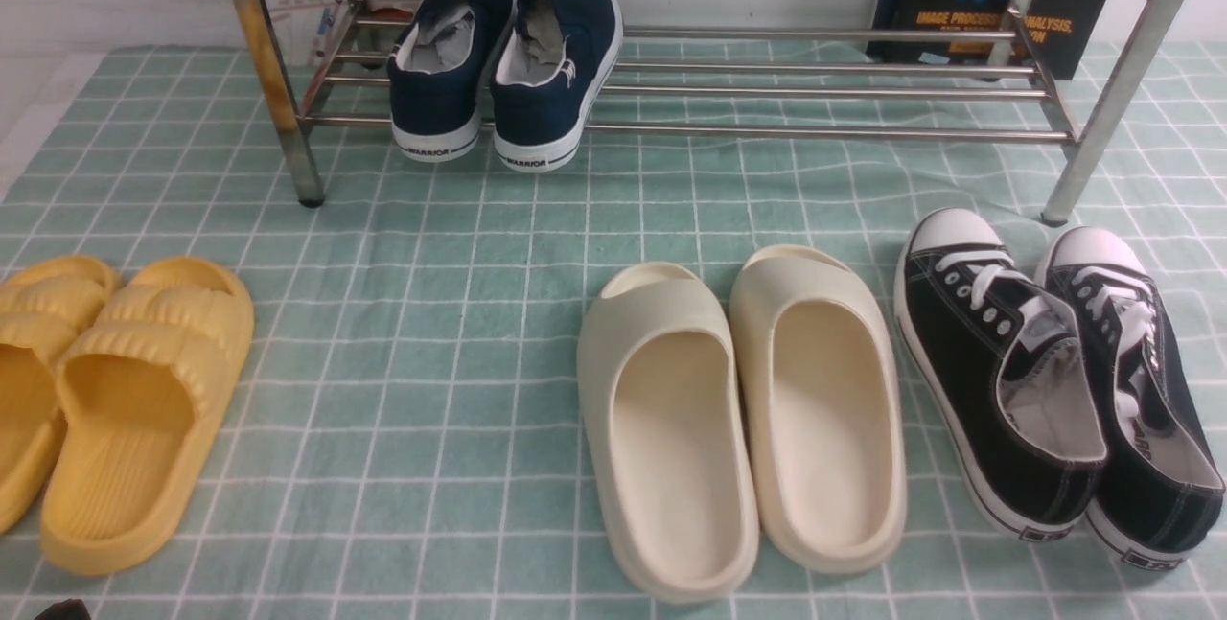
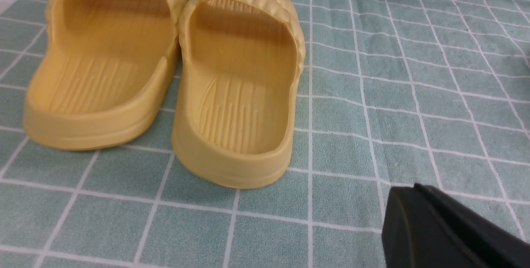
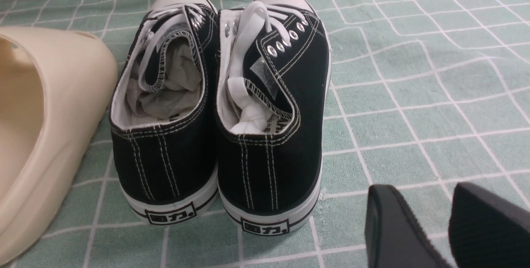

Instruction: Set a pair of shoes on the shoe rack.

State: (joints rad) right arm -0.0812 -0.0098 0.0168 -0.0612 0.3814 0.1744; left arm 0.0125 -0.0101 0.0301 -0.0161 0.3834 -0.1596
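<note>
On the shoe rack (image 1: 671, 126) both navy shoes (image 1: 503, 64) already sat; right gripper (image 3: 449, 226) jaws spread, left gripper (image 2: 447, 230) shut (probably only retreat remained).

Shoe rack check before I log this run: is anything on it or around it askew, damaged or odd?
Mostly tidy. The navy sneakers sit side by side on the shoe rack, heels overhanging the front bar. The rack's front left leg just has a yellow-brown reflection. The pairs on the cloth lie neatly.

Navy slip-on shoes (image 1: 503, 69), white-soled, side by side, upright, heels outward, resting on steel shoe rack (image 1: 824, 88) lower bars, left end.
</note>
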